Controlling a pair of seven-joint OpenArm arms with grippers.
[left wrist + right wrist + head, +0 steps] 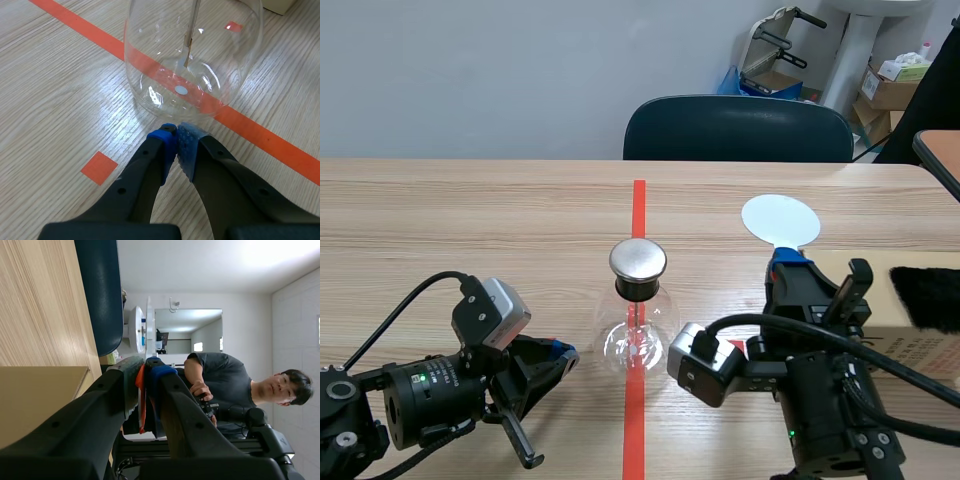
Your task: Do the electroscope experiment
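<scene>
**Scene view.** The electroscope [637, 322], a clear glass flask with a black neck and a round metal cap [638, 259], stands mid-worktop [470, 230] on the orange-red tape line [638, 205]. The left arm [420, 395] lies low at the near left, its jaws pointing at the flask from just beside it. The right arm [830, 400] stands at the near right with its jaws turned up and toward the far side, holding a white disc [779, 219] by its stem. Right of it lies a cardboard box [920, 345] with a black furry piece [925, 295] on it, both cut off at the right.

**Left wrist view.** The left jaws are closed on nothing, with the blue pads [165, 145] meeting near the flask's base; whether they touch the glass cannot be told. A thin metal strip [189, 45] hangs inside the flask and is seen clearly only here. A tape square [99, 167] lies beside the jaws.

**Right wrist view.** The right jaws clamp the orange-red stem [141, 395], and the disc is seen edge-on ahead of them. This view alone shows a person in a dark T-shirt [220, 385].

**Room.** A pale wall stands behind, with a dark chair [738, 128] at the worktop's far edge and cartons [890, 90] at the far right.
</scene>
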